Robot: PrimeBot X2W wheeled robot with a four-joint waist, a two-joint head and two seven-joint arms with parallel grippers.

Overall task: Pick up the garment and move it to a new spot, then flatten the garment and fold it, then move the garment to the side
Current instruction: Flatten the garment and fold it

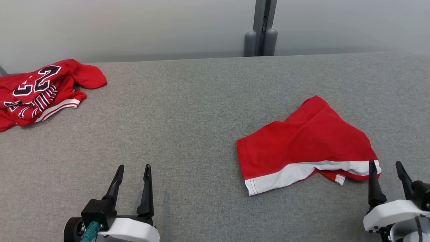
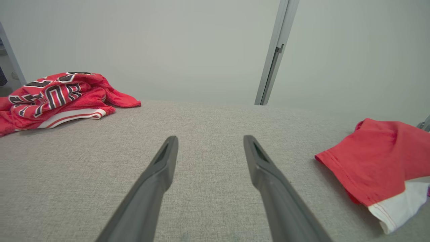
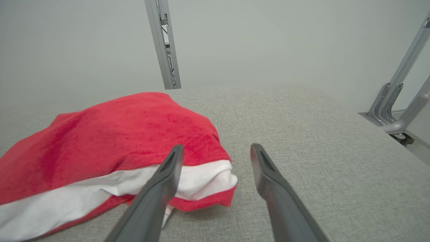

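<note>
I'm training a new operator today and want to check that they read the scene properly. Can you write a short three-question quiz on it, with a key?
1. Short answer: which gripper is nearer the crumpled red jersey with black-and-white numerals, which lies at the far side of the grey fabric table?
2. True or false: the left gripper is shut on cloth.
3. Multiple choice: the red cloth garment with a white hem band lies right beside A) the right gripper; B) the left gripper; C) the jersey.

Key: 1, the left gripper. 2, false: its jaws stand open and empty. 3, A.
</note>
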